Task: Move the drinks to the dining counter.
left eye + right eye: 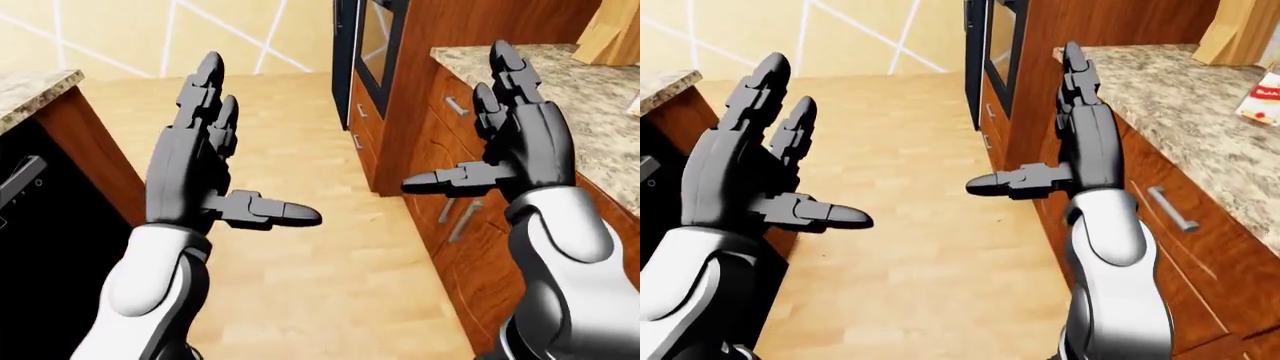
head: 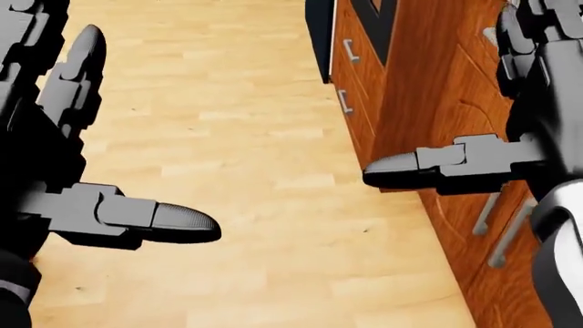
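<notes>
No drinks show in any view; the robot looks to be on its way down a wood floor (image 1: 280,247) between cabinets. The left hand (image 1: 195,161) and right hand (image 1: 520,142) are both raised, fingers spread and holding nothing, thumbs pointing inward. On the right of the eye views a granite countertop (image 1: 1180,97) runs over wood cabinets (image 2: 437,102) with bar handles; a red-and-white packet (image 1: 1262,97) lies near its right edge and a wooden block (image 1: 1235,30) stands at its top right corner. A dark oven front (image 1: 375,45) sits beyond the countertop's top end. A second stone top (image 1: 30,90) over a black appliance (image 1: 40,247) borders the left. To do this stretch well, I judge the robot should keep to the middle of the floor, hold the right hand clear of the cabinets, and turn the head to find the drinks before reaching.
</notes>
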Motion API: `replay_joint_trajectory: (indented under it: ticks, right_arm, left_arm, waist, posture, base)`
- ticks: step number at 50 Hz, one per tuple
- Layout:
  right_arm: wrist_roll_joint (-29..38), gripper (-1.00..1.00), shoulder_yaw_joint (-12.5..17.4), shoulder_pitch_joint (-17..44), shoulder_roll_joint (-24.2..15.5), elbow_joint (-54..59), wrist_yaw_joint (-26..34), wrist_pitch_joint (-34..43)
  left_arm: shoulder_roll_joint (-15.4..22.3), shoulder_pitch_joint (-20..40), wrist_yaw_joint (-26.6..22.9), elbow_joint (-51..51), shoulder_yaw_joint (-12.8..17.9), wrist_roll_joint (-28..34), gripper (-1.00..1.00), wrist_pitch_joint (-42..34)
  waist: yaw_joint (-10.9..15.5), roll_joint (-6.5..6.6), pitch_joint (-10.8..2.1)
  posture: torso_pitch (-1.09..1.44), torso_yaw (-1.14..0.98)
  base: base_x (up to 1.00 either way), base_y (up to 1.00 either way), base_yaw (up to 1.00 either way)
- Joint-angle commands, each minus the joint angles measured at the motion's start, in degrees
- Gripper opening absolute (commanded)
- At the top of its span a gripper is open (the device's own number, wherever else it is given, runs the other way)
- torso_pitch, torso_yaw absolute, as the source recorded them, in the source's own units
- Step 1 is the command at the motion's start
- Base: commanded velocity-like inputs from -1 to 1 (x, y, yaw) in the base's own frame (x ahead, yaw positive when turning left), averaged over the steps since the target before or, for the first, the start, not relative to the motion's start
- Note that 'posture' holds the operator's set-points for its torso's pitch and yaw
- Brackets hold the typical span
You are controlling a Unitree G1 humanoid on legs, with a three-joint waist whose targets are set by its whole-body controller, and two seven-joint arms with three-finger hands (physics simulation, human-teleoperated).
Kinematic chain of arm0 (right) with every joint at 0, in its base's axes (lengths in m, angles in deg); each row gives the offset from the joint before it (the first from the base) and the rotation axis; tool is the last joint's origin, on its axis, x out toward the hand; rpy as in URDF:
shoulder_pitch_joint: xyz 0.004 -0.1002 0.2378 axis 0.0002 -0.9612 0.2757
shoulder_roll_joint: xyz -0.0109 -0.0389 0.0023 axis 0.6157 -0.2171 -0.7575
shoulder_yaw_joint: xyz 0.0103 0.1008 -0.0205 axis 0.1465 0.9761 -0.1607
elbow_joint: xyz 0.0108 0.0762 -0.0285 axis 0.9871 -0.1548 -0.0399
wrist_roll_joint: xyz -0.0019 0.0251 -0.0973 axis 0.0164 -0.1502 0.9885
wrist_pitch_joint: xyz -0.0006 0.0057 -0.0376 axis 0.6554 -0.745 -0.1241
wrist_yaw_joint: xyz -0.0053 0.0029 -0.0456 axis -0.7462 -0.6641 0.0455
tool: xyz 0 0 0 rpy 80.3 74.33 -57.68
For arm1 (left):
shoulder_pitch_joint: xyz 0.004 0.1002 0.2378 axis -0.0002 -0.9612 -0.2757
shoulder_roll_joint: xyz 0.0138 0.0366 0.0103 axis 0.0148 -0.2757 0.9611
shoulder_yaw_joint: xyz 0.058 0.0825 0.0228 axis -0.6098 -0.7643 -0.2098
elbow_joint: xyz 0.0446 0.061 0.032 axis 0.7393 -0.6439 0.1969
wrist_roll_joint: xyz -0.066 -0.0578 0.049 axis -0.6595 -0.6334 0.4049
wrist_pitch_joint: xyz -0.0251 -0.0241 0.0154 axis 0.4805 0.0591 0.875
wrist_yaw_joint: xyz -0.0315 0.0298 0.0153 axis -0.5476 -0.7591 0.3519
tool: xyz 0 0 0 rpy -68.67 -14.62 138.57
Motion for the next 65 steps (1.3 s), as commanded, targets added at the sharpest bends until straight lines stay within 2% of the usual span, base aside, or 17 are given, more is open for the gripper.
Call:
replay_joint_trajectory:
  ticks: [1,7,12,14,20,27,29,38,41,42,43,44,49,51,55,59,65]
  right_arm:
    - [0.09,1.0,-0.4,2.53,-0.34,-2.32,-0.08,-1.78]
    - [0.27,1.0,-0.55,2.79,-0.43,-2.47,0.0,-1.54]
    - [0.33,1.0,-0.5,2.8,-0.42,-2.56,0.13,-1.47]
    - [0.39,1.0,-0.57,2.93,-0.44,-2.47,0.18,-1.47]
    - [0.05,1.0,-0.03,3.09,-0.22,-2.0,0.32,-1.81]
    - [-0.83,1.0,0.76,2.45,-0.47,-1.96,0.25,-2.56]
    - [-1.33,1.0,1.07,2.08,-0.35,-1.93,0.15,-2.92]
    - [-1.78,1.0,0.54,2.36,-0.64,-2.51,-0.51,-2.22]
    - [-1.82,1.0,0.55,2.16,-0.66,-2.31,-0.54,-2.61]
    - [-1.85,1.0,0.55,2.23,-0.66,-2.41,-0.54,-2.45]
    - [-1.85,1.0,0.51,2.32,-0.69,-2.59,-0.55,-2.2]
    - [-1.92,1.0,0.6,2.24,-0.64,-2.66,-0.54,-2.29]
    - [-3.43,1.0,1.18,2.34,-0.2,-3.83,-0.9,-1.38]
    - [-3.44,1.0,0.93,2.4,-0.64,-4.46,-1.11,-0.75]
    - [-3.36,1.0,0.84,3.89,-1.35,-6.12,-1.44,2.23]
    - [-3.5,1.0,1.05,5.54,-1.55,-7.44,-1.53,4.87]
    - [-3.92,1.0,1.01,7.02,-1.66,-8.23,-1.87,6.62]
  left_arm:
    - [0.54,1.76,0.35,2.0,1.09,0.48,1.0,2.09]
    - [0.53,1.93,0.39,2.16,1.29,0.38,1.0,1.7]
    - [0.56,1.76,0.37,1.85,1.14,0.42,1.0,2.22]
    - [0.56,1.73,0.3,1.54,1.19,0.43,1.0,2.56]
    - [0.63,2.44,0.61,1.69,1.1,0.37,1.0,1.76]
    - [0.55,2.66,0.83,1.23,0.19,0.87,1.0,2.12]
    - [0.45,2.54,0.65,1.35,0.29,0.99,1.0,2.06]
    - [0.27,2.16,0.36,1.66,0.44,1.22,1.0,2.12]
    - [0.26,2.11,0.29,1.57,0.49,1.26,1.0,2.22]
    - [0.25,2.18,0.3,1.61,0.52,1.25,1.0,2.13]
    - [0.24,2.2,0.3,1.64,0.5,1.26,1.0,2.08]
    - [0.27,2.02,0.27,1.59,0.39,1.33,1.0,2.31]
    - [0.23,1.74,0.05,1.2,0.29,1.59,1.0,3.0]
    - [0.15,1.61,-0.04,1.3,0.39,1.57,1.0,2.98]
    - [0.25,1.99,-0.24,1.92,1.13,1.11,1.0,2.14]
    - [0.27,1.34,-0.29,2.21,1.43,0.69,1.0,2.56]
    - [0.65,2.27,-0.02,2.72,2.29,-0.24,1.0,1.23]
  waist:
    - [0.21,-0.4,-2.06]
    - [-0.69,1.77,-1.82]
    - [-1.17,6.28,-4.1]
    - [-0.83,6.68,-1.24]
    - [0.42,5.06,-2.31]
    - [1.38,0.0,-4.04]
    - [1.15,-0.75,-1.1]
    - [-0.95,2.42,-1.93]
    - [-1.23,5.62,-2.99]
    - [-1.25,7.72,-5.1]
    - [-0.55,5.7,-1.74]
    - [-0.97,6.59,-0.56]
    - [-0.89,5.5,-2.77]
    - [-0.66,4.54,-2.18]
    - [-1.63,-0.07,-2.02]
    - [-2.59,0.24,-2.04]
    - [-1.63,3.5,-1.35]
  posture:
    - [0.0,0.0]
    - [0.0,0.0]
    - [0.0,0.0]
    - [0.0,0.0]
    - [0.0,0.0]
    - [0.0,0.0]
    - [0.0,0.0]
    - [0.0,0.0]
    - [0.0,0.0]
    - [0.0,0.0]
    - [0.0,0.0]
    - [0.0,0.0]
    - [0.0,0.0]
    - [0.0,0.0]
    - [0.0,0.0]
    - [0.0,0.0]
    - [0.0,0.0]
  base:
    - [0.39,0.0,0.0]
    - [0.39,0.0,0.0]
    - [0.39,0.0,0.0]
    - [0.39,0.0,0.0]
    - [0.39,0.01,0.0]
    - [0.39,0.02,0.0]
    - [0.46,0.02,0.0]
    - [0.48,0.02,0.0]
    - [0.48,0.02,0.0]
    - [0.48,0.02,0.0]
    - [0.48,0.02,0.0]
    - [0.49,0.02,0.0]
    - [0.05,0.0,-0.08]
    - [0.0,0.0,-0.63]
    - [0.0,0.0,-0.95]
    - [0.0,0.0,-1.0]
    - [0.0,0.0,-1.0]
